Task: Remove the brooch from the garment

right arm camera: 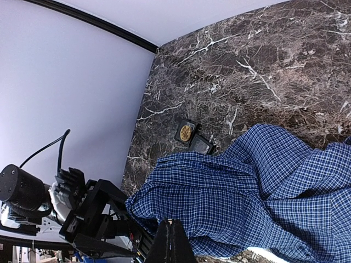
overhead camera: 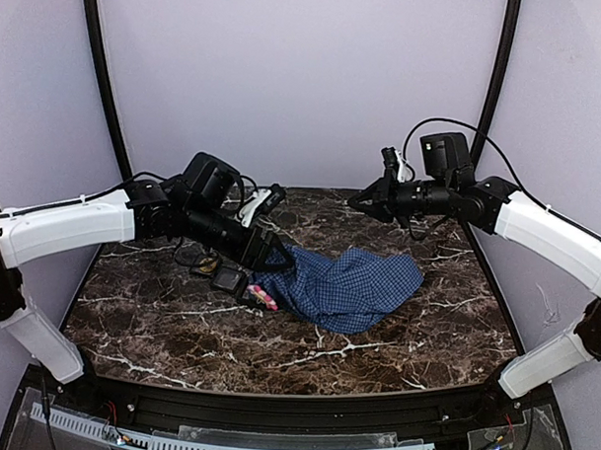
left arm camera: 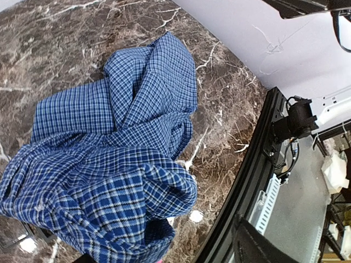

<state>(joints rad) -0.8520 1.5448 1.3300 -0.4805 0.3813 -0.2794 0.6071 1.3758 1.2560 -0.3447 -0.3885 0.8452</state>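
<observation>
A dark brown marble-patterned table point(overhead camera: 168, 329), veined white, stands in a booth of pale lilac walls point(overhead camera: 306, 77) with black curved struts point(overhead camera: 100, 75) rising at the far corners. The blue checked shirt point(overhead camera: 353, 286) lies crumpled at the table's middle, a little toward the right edge. At its left hem sits a black tray point(overhead camera: 230, 278) with a round gold piece point(right arm camera: 185, 132) in one slot, and a small pink thing point(overhead camera: 267, 301) lies just beside the cloth. The left gripper point(overhead camera: 270, 256) is low at the shirt's left fold; its jaws are hidden, so I cannot tell whether it is released or clenched. The right gripper point(overhead camera: 365, 201) hangs clenched on nothing, high near the far edge.
</observation>
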